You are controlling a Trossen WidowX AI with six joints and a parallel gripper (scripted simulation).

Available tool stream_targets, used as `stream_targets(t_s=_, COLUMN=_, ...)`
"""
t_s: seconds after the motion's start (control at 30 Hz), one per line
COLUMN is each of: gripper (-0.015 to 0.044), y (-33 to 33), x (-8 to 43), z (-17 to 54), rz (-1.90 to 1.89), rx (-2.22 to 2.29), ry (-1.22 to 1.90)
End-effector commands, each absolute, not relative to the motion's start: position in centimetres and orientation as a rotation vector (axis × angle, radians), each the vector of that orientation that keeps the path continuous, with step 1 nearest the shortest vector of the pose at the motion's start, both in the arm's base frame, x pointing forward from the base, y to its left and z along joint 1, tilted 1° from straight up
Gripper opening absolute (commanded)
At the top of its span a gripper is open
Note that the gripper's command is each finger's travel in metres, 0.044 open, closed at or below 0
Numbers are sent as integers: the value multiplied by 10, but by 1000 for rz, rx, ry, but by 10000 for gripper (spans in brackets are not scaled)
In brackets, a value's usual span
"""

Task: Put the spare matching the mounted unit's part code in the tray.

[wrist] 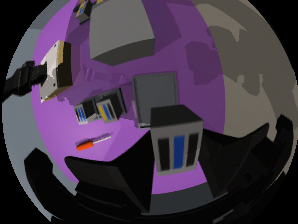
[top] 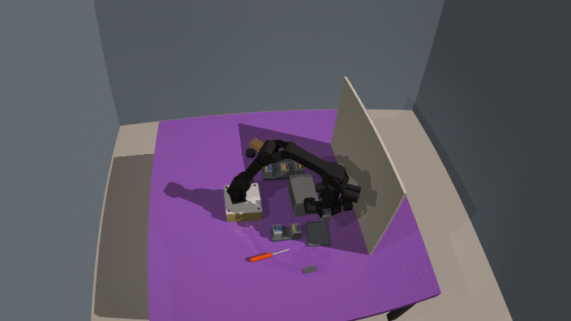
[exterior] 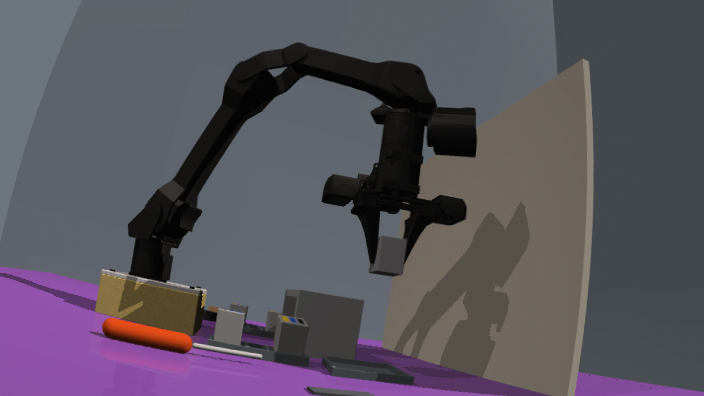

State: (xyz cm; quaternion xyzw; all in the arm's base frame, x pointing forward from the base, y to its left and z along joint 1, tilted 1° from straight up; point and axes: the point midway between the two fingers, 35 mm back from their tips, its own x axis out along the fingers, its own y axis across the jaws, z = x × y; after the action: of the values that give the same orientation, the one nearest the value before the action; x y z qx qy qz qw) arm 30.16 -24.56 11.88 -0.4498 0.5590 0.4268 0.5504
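My gripper (top: 326,214) (exterior: 389,257) (wrist: 170,131) is shut on a grey block unit (top: 327,215) (exterior: 391,255) (wrist: 177,125), held high above the table. In the wrist view its striped face shows a blue stripe between two dark ones. The shallow dark tray (top: 318,233) (exterior: 370,370) (wrist: 156,92) is empty, lower than the held unit. Beside it a small rack (top: 286,234) holds a unit with blue marks (top: 277,232) (exterior: 229,326) (wrist: 81,114) and one with yellow and blue marks (top: 296,229) (exterior: 291,337) (wrist: 106,111). No printed code is readable.
A grey box (top: 303,196) (exterior: 330,325) (wrist: 122,30) stands near the tray. Behind it, a rack (top: 280,177) holds more units. A tall beige panel (top: 365,162) (exterior: 540,175) stands at the right. An orange screwdriver (top: 260,258) (exterior: 147,336) and a flat grey piece (top: 309,269) lie in front.
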Motion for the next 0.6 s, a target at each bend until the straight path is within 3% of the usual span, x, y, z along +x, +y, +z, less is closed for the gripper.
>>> stream_targets(t_s=0.0, gripper=0, y=-245, x=301, z=112, rz=1022, rx=-1064, ry=1324)
stream_targets(t_s=0.57, gripper=0, y=-247, x=302, z=97, rz=1021, rx=-1064, ry=1324)
